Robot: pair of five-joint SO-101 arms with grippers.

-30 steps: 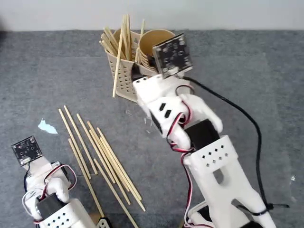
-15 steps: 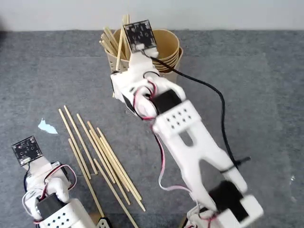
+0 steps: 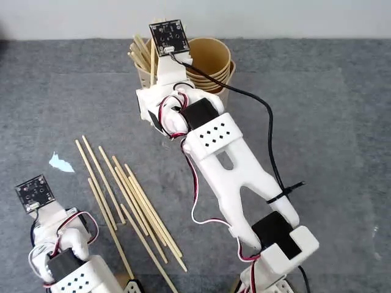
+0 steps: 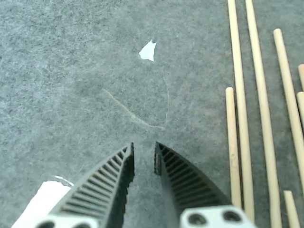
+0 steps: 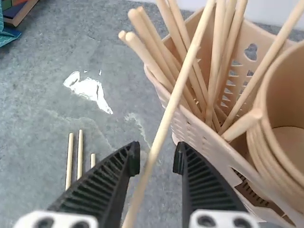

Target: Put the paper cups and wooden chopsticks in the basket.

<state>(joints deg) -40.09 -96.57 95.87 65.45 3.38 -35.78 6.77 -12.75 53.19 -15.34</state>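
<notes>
Where the right gripper (image 5: 156,154) straddles a leaning chopstick (image 5: 179,80) against the basket (image 5: 213,142) – jaws narrow, not clamped – an off-centre squeeze could flick it out. Cups (image 5: 280,118) already inside. Left gripper (image 4: 144,152) – narrowly parted, empty; loose chopsticks (image 3: 131,201) beside it.

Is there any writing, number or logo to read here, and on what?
No text is readable.
Circuit board on the right arm: tiny marks, too small to read.
Circuit board on the left arm: the same.
Paper cups, basket, chopsticks: no print seen.
</notes>
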